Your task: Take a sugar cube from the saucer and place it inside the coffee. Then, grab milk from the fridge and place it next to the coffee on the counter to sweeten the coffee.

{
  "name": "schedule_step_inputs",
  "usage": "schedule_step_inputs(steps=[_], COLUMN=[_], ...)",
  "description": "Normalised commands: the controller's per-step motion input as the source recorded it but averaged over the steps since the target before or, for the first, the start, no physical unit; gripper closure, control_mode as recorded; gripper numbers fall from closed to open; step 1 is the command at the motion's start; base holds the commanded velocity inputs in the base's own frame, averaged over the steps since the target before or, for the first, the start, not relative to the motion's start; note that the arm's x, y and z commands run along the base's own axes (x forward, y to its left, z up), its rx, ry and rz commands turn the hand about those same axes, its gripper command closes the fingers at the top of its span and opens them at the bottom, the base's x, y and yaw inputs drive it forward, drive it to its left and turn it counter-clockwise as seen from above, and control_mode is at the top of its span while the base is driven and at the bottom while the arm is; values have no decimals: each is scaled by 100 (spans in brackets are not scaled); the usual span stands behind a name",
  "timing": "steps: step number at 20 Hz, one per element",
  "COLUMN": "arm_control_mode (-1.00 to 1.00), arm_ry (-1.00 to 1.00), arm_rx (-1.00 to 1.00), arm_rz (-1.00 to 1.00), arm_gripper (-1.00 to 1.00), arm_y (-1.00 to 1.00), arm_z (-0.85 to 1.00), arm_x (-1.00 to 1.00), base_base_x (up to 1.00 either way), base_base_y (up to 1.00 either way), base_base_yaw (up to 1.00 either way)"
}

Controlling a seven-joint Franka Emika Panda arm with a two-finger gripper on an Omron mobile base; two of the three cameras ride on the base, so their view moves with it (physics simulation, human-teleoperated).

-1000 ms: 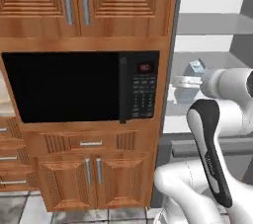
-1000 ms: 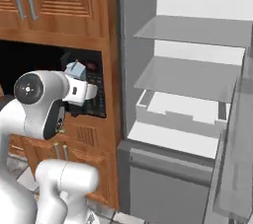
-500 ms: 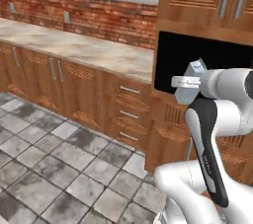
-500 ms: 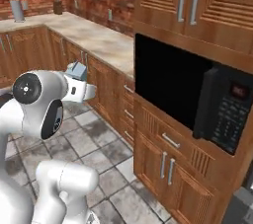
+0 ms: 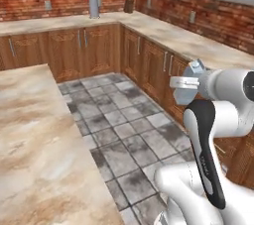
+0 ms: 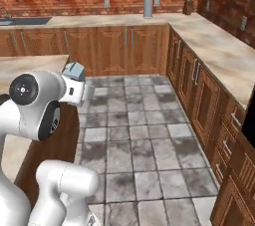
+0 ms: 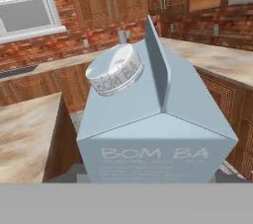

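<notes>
My gripper point(image 5: 184, 82) is shut on the milk point(image 5: 194, 69), a pale blue-grey gabled carton with a round white cap, held at chest height over the tiled floor. The hand view has the milk point(image 7: 158, 134) right in front of the camera, cap to the left of the gable ridge. From the right base view, the milk point(image 6: 75, 70) pokes up above the gripper point(image 6: 82, 90). A beige marbled counter point(image 5: 34, 135) lies to the left of the arm, and another counter point(image 5: 188, 40) runs along the brick walls. The coffee, saucer, sugar cube and fridge are out of view.
Grey floor tiles point(image 5: 119, 120) stretch between the island and the brown wall cabinets point(image 6: 129, 46). A steel canister point(image 5: 94, 7) and a knife block point(image 5: 129, 5) stand on the far counter. A sink point(image 6: 20, 21) sits under the window at the left.
The whole picture has swung: the base has turned from the fridge and microwave wall towards the open kitchen. The milk stays in the gripper, held the same way.
</notes>
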Motion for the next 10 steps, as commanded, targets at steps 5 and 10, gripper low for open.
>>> schedule_step_inputs(steps=[5, 10], arm_control_mode=[100, 100], arm_ry=[0, 0], arm_rx=[0, 0], arm_rz=[0, 0], arm_gripper=[100, 100], arm_y=[0, 0], arm_z=[0, 0], arm_x=[0, 0], base_base_x=[94, 98], base_base_y=[-34, -100], base_base_yaw=[60, 30])
